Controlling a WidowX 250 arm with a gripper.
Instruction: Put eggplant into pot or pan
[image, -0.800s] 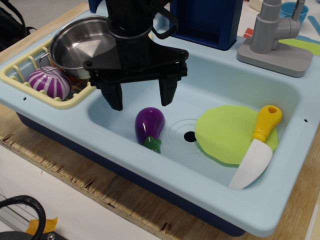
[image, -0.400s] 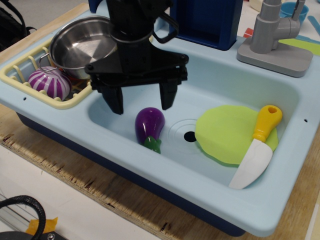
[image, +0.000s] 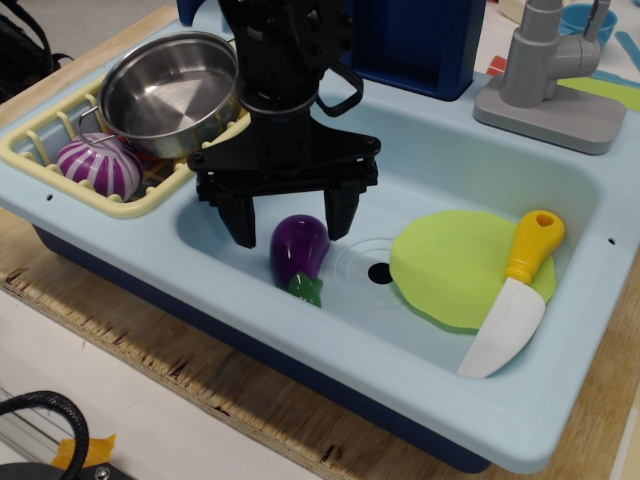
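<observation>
At the far left a purple-and-white striped toy lies in the cream dish rack; just behind it in the same rack stands the steel pot, holding nothing visible; to its right the black gripper hangs inside the pale blue sink, fingers spread wide, one on each side of the eggplant and gripping nothing; the eggplant lies on the sink floor, green cap toward the near wall, beside the drain; further right a green plate rests on the floor with a yellow-handled toy knife lying across its right edge; a grey faucet stands behind.
</observation>
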